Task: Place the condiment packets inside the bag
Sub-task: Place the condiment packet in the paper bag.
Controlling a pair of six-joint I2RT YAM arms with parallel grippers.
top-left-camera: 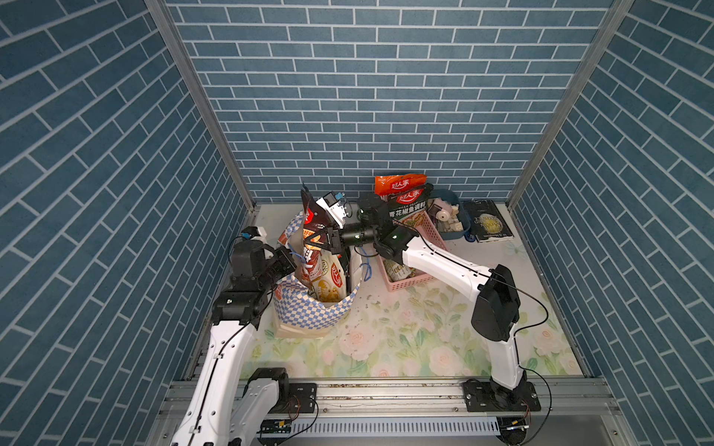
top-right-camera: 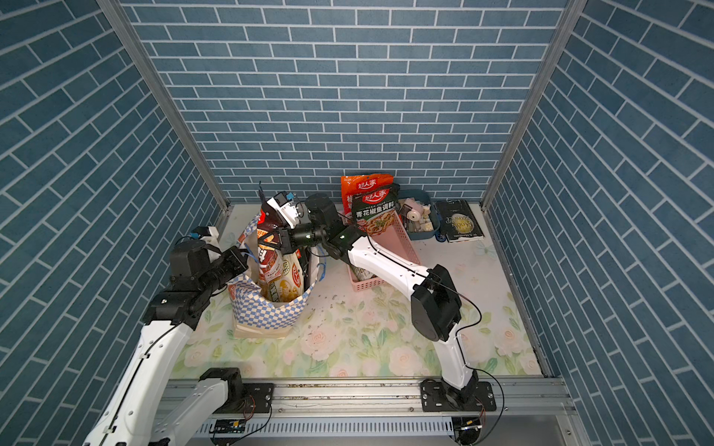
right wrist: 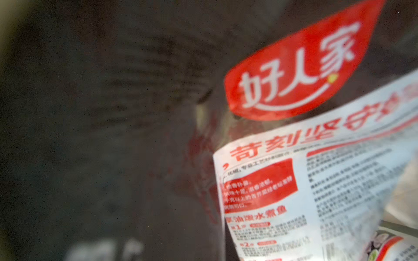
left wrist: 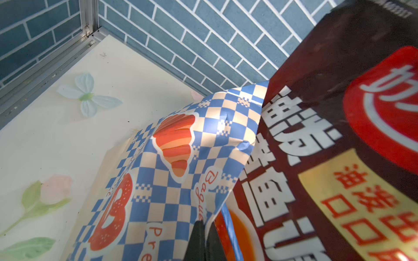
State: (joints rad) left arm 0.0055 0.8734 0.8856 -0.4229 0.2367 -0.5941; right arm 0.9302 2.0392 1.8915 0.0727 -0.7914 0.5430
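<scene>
Jaws of the right gripper [top-left-camera: 310, 242] pinch a black condiment packet [top-left-camera: 313, 212] above the bag [top-left-camera: 309, 316]; we judge the left gripper [top-left-camera: 290, 262] clamped, seemingly on its rim.

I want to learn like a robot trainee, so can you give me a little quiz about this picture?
1. True or false: the basket is empty.
2. What colour is the packet that the right end effector holds over the bag? A green, B black, C white.
3. What lies beside the tub, on the side away from the basket?

Key: 1 false, packets stand in it. 2 B. 3 a book.
</scene>
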